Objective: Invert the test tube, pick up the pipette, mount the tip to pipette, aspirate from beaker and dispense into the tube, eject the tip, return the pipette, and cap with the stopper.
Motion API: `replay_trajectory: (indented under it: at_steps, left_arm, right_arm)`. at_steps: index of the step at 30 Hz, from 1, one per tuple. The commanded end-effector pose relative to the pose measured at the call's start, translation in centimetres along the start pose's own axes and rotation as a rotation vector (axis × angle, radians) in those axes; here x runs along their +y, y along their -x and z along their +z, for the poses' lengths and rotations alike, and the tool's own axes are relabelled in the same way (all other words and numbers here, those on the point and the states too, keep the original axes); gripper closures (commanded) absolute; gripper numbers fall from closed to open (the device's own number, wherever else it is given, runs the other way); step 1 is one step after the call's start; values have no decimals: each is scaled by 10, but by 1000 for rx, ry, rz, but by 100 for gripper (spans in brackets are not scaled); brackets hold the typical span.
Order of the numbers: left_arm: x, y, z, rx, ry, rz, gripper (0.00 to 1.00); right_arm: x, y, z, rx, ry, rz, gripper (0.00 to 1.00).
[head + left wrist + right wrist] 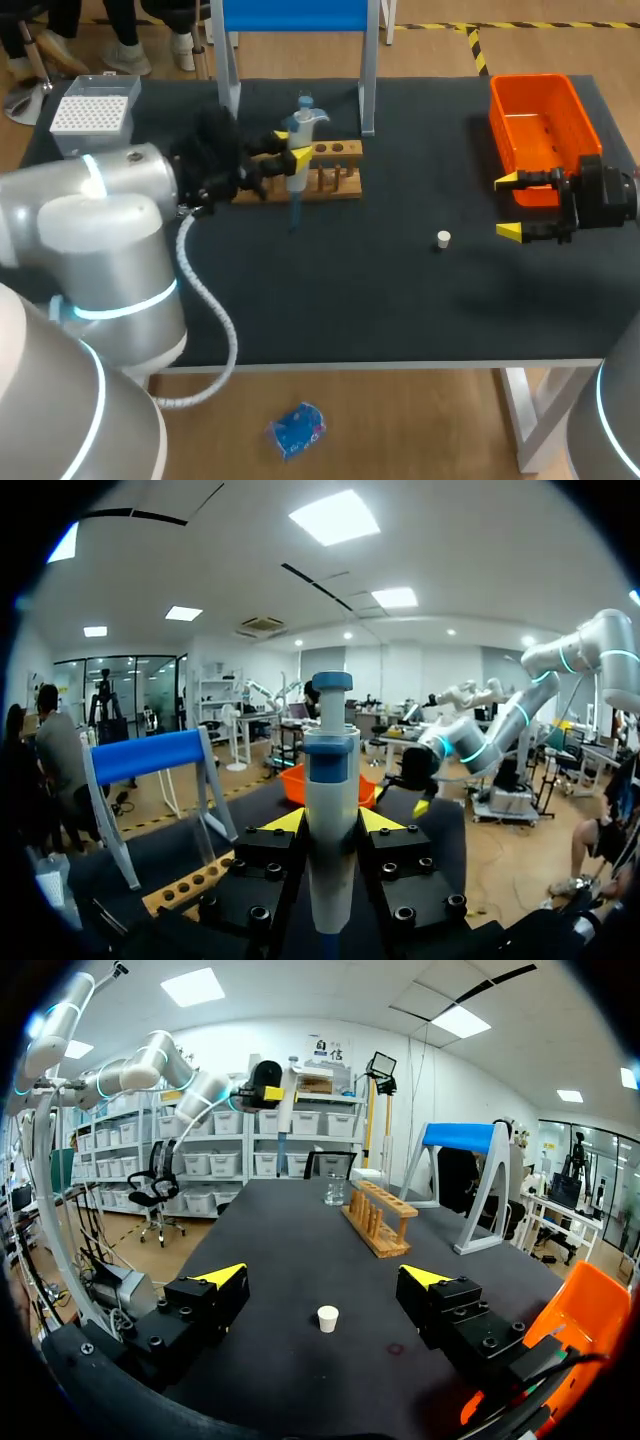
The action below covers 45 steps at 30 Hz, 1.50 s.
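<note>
Gripping the blue-and-white plastic pipette [308, 118] upright over the wooden tube rack [340, 150], head view: left gripper [292, 145], likely ready for tip mounting. Left wrist: fingers [285, 822] pinch its barrel. Right wrist: right gripper [322, 1277], fingers spread, hovers near small white stopper [327, 1318] on black table [290, 1230].

Robotics lab bench. Dark tabletop [400, 310] carries wet-lab gear: wooden tube rack [338, 172], pipette [308, 120], tip box [93, 116], glass beaker [334, 1190], white stopper [443, 239], orange bin [540, 120]. Left arm [90, 250], right arm [605, 195] flank tabletop.
</note>
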<state>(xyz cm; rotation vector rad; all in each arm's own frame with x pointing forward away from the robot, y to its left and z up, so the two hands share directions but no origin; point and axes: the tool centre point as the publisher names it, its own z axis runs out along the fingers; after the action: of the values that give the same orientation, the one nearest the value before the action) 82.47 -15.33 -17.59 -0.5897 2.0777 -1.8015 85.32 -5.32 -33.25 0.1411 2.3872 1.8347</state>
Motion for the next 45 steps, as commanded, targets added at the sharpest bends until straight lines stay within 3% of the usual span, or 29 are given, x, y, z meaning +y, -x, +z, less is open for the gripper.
replay_trajectory:
  at_steps: [1,19,28,33,45]
  left_arm:
    - [5,-6,-33,-14,-36,1,100]
    - [5,-6,-33,-14,-36,1,100]
    - [-18,23,-63,-1,-144,109,100]
    - [-27,38,-84,30,-152,155,100]
    - [-30,94,-154,-24,-145,183,100]
  right_arm:
    - [1,-1,0,-1,-3,-1,0]
    - [1,-1,0,-1,-3,-1,0]
    - [1,-1,0,-1,-3,-1,0]
    - [1,-1,0,-1,-3,-1,0]
    - [1,-1,0,-1,-3,-1,0]
